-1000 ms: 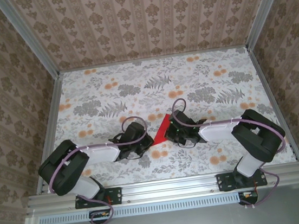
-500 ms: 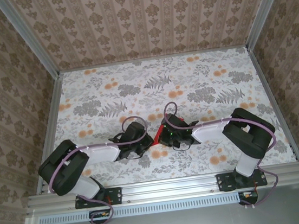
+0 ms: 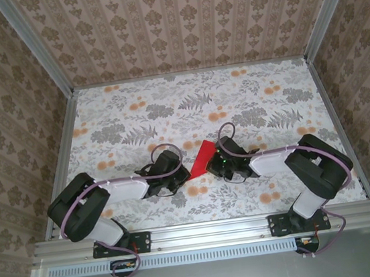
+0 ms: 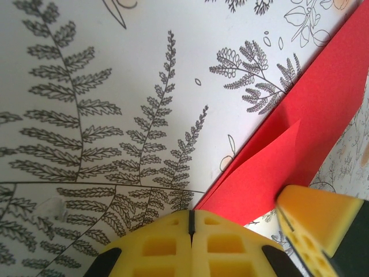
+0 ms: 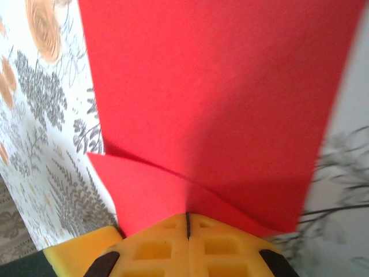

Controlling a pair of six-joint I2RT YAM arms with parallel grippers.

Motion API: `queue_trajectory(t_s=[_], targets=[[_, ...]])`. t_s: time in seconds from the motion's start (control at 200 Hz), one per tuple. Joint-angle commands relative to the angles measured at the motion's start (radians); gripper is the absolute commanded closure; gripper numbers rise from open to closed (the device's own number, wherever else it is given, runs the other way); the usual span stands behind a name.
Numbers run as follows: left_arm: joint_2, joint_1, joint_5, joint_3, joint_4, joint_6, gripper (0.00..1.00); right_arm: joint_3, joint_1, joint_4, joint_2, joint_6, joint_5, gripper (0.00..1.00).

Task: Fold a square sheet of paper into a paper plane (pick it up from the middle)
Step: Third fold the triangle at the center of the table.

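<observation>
I judge we're mid-fold. The square sheet of paper (image 3: pixel 203 156), creased with one flap raised, lies touching the left gripper (image 4: pixel 190 218), whose fingers are closed. Opposite it, the right gripper (image 5: pixel 188 219), also closed, seems to press the sheet rather than pinch it. Next, that crease needs flattening.

Both arms reach inward from the desk's near edge, elbows low, wrists angled toward each other near its middle. The left gripper (image 4: pixel 190 220) and right gripper (image 5: pixel 188 220) have yellow fingers (image 4: pixel 161 249) pressed together.
</observation>
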Motion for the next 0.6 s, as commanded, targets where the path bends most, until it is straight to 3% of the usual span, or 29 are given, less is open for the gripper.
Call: queue_trajectory(t_s=[0.0, 0.35, 0.415, 0.595], targets=[[0.034, 0.000, -0.036, -0.051, -0.204, 0.006, 1.00, -0.035, -0.050, -0.148, -0.020, -0.016, 0.088, 0.97], [-0.009, 0.012, 0.001, 0.024, -0.196, 0.121, 1.00, -0.022, -0.101, -0.274, -0.173, -0.097, 0.112, 0.93], [-0.041, 0.019, 0.004, 0.061, -0.223, 0.162, 1.00, -0.010, -0.104, -0.302, -0.207, -0.127, 0.104, 0.87], [-0.119, 0.036, 0.014, 0.144, -0.284, 0.305, 0.85, 0.006, -0.107, -0.332, -0.299, -0.187, 0.029, 0.63]])
